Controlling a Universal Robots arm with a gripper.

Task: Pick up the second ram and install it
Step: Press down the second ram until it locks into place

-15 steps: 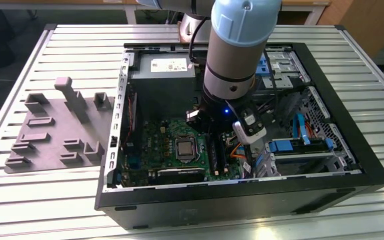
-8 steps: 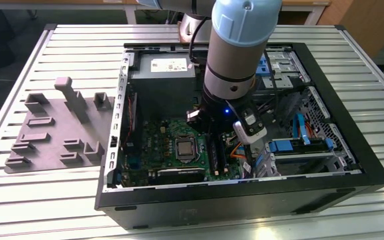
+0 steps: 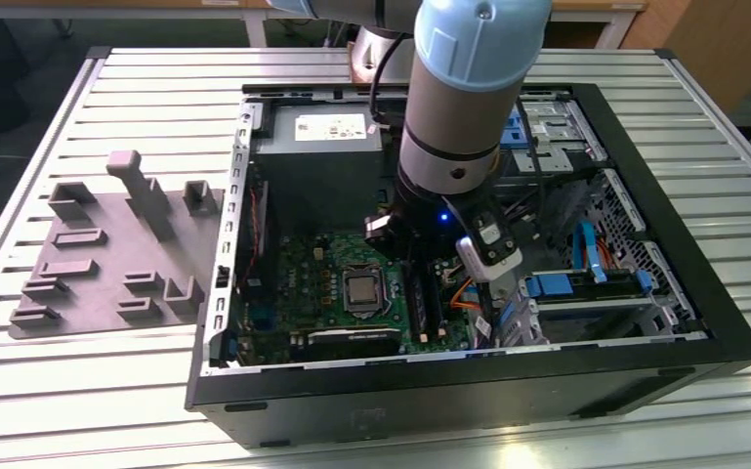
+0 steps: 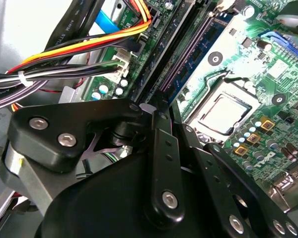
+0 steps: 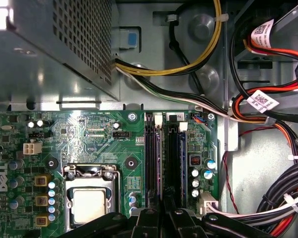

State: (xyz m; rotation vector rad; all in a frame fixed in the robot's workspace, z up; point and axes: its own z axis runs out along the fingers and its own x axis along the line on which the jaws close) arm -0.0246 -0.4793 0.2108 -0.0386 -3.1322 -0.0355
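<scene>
My gripper [image 3: 417, 281] is down inside the open computer case [image 3: 688, 362], right over the long black memory sockets [image 5: 176, 158] of the green motherboard [image 5: 89, 139]. In both wrist views its two black fingers [image 5: 149, 220] stand almost together. The second ram [image 5: 161, 163] shows edge-on as a thin dark strip that runs out from between the fingertips, along the sockets. In the second wrist view the gripper [image 4: 150, 106] meets that same dark strip [image 4: 161, 64]. How deep the stick sits in its socket is hidden by the fingers.
The processor socket [image 5: 89, 203] lies beside the memory sockets. A metal power supply box [image 5: 49, 49] stands past the board's edge, and bundled cables [image 5: 268, 109] crowd the other side. A grey fixture block [image 3: 108, 254] rests on the slatted table [image 3: 36, 391], on the exterior view's left.
</scene>
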